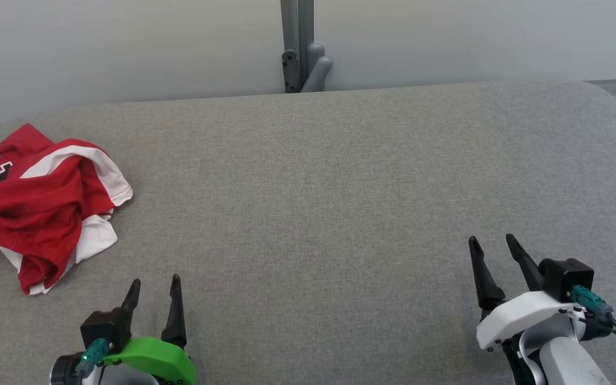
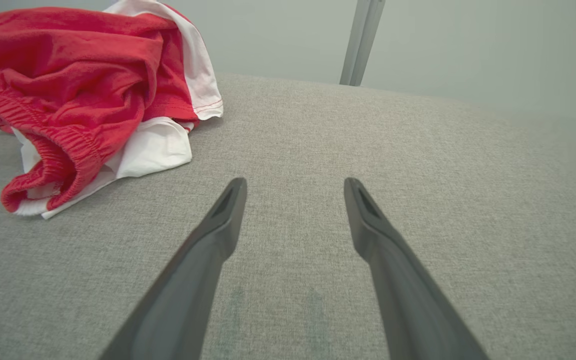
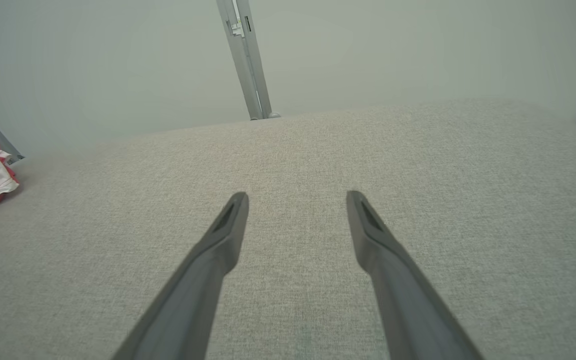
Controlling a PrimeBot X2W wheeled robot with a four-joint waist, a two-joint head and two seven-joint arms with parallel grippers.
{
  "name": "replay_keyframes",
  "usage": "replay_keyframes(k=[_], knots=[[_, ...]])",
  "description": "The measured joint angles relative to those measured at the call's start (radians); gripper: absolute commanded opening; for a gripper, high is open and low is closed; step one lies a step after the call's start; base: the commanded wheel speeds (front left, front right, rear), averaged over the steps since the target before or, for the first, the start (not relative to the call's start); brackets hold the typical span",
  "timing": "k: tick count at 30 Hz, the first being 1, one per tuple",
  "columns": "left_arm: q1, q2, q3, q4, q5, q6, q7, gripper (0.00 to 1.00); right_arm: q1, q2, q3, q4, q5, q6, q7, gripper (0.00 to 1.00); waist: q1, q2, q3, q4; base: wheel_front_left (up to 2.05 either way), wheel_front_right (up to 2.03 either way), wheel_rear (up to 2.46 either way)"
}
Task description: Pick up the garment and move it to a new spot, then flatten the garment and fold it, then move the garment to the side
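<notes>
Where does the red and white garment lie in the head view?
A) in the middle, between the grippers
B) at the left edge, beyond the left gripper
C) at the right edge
B: the garment lies crumpled at the left edge, beyond the open left gripper.

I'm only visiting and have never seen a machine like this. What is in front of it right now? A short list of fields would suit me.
surface: grey fabric-covered table
clothing: red and white garment, crumpled in a heap at the table's left end
clothing state: not flattened, not folded, nothing touching it
left arm: left gripper open and empty, near the heap but apart from it
right arm: right gripper open and empty, over bare table on the right
background: grey post against a pale wall
</notes>
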State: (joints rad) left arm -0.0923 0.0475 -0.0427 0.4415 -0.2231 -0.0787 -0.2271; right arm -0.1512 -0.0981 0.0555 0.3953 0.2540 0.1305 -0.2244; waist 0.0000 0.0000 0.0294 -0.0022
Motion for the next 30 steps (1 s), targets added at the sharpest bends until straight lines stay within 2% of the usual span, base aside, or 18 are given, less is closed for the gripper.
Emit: replay_keyframes(k=[21, 27, 30], knots=[[0.000, 0.000, -0.012, -0.008, 0.139, 0.013, -0.036, 1.00, -0.005, 0.005, -0.019, -0.011, -0.153, 0.000, -0.038, 1.00, 0.0001, 0.0000, 0.010, 0.013, 0.00, 0.00, 0.00], [0.001, 0.000, -0.003, -0.009, 0.137, 0.015, -0.037, 1.00, -0.005, 0.010, -0.017, -0.011, -0.152, 0.000, -0.038, 1.00, 0.0000, 0.0000, 0.011, 0.019, 0.00, 0.00, 0.00], [0.001, 0.000, 0.012, -0.009, 0.113, 0.029, -0.037, 1.00, -0.005, 0.008, -0.003, -0.015, -0.151, 0.000, -0.038, 1.00, 0.0000, 0.0000, 0.013, 0.030, 0.00, 0.00, 0.00]])
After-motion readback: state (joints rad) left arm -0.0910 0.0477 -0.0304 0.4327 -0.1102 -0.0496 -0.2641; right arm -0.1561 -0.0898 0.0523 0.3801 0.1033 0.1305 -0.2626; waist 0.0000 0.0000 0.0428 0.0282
